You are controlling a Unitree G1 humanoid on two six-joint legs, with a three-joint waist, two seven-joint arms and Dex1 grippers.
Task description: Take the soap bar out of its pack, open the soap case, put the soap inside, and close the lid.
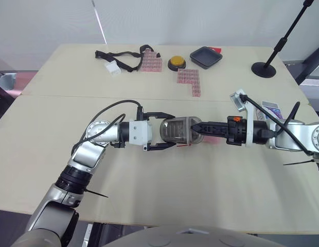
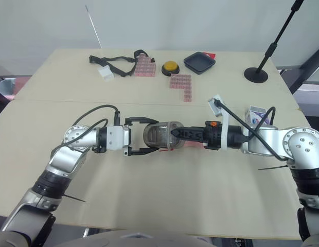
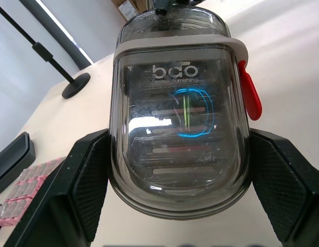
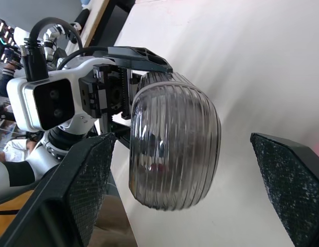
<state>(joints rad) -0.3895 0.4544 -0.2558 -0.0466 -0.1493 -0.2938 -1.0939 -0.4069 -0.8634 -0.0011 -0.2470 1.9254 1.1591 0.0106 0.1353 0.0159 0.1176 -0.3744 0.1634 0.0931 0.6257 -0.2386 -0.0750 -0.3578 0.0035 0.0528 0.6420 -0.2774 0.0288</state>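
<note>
The smoky see-through soap case (image 1: 176,130) is held above the middle of the table with its lid down and a red clasp (image 3: 250,98) on one side. My left gripper (image 1: 172,130) is shut on the case, its black fingers (image 3: 90,175) pressed against both sides. From the right, my right gripper (image 1: 196,126) reaches the case's other end. Its fingers (image 4: 90,180) are spread wide, open, with the ribbed case (image 4: 172,149) between them. A pink thing (image 1: 215,139) lies on the table under the right gripper, mostly hidden.
A white and blue box (image 1: 271,108) sits behind my right arm. At the back of the table are a black tray (image 1: 206,56), a yellow button (image 1: 176,63), pink block pieces (image 1: 189,81), a black strap (image 1: 123,55) and a stand's round base (image 1: 263,68).
</note>
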